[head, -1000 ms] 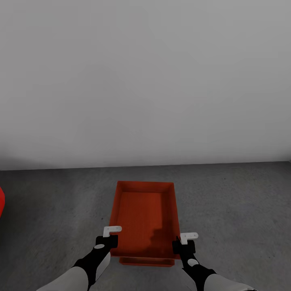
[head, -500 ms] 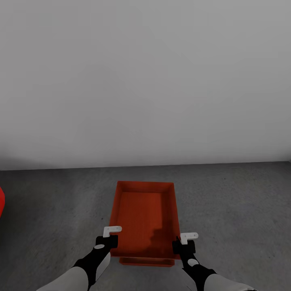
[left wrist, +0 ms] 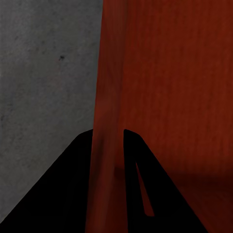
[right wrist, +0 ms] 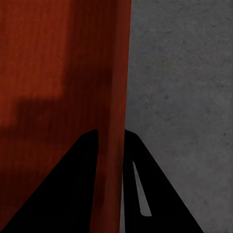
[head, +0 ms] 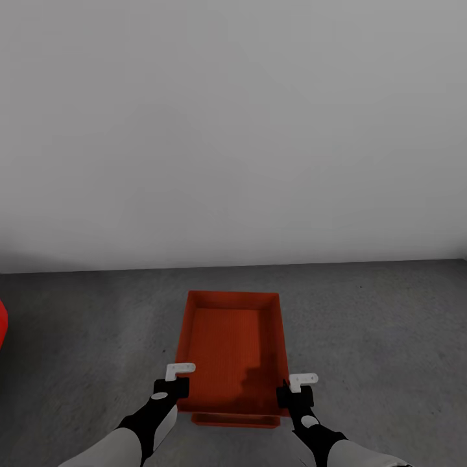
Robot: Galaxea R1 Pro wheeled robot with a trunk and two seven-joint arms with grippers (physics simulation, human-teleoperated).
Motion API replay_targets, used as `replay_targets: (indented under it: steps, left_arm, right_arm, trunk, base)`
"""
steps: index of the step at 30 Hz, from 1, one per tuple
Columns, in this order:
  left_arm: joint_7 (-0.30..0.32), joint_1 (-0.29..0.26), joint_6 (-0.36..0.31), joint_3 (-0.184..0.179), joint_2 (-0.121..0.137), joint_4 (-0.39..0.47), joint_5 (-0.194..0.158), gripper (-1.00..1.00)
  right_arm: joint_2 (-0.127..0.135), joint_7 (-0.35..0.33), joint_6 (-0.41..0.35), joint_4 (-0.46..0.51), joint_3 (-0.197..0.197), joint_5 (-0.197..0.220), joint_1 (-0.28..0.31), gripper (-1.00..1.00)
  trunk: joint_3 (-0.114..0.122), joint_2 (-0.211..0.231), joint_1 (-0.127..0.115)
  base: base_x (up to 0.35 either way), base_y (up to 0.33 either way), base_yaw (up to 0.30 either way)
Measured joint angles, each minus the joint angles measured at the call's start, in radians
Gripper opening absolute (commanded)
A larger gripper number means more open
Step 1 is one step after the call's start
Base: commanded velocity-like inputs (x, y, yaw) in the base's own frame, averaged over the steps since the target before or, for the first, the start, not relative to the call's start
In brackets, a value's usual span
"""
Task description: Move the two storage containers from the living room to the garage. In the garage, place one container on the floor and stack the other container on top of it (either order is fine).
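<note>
You are holding the top bin over the other bin.
Your left gripper and right gripper are pinching its side walls.

- A bin sits in the middle of the floor, straight ahead of the robot, its long sides running away toward the wall.
- A second bin lies under it, its near edge showing just below the upper bin's near wall.
- The left gripper straddles the upper bin's left wall near the near corner.
- The right gripper straddles its right wall, opposite.
- A car shows at the far left edge, well apart from the bins.
</note>
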State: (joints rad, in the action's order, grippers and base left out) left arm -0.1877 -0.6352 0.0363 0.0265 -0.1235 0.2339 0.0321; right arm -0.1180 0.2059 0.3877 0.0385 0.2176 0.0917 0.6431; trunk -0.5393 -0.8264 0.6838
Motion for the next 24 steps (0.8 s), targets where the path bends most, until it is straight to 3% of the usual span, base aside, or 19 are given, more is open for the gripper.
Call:
replay_targets:
  steps: [24]
  left_arm:
    - [0.000, 0.000, 0.000, 0.000, 0.000, 0.000, -0.001, -1.00]
  right_arm:
    - [0.000, 0.000, 0.000, 0.000, 0.000, 0.000, 0.000, -1.00]
  trunk:
    - [-0.072, -0.161, 0.088]
  base:
    - [0.000, 0.000, 0.000]
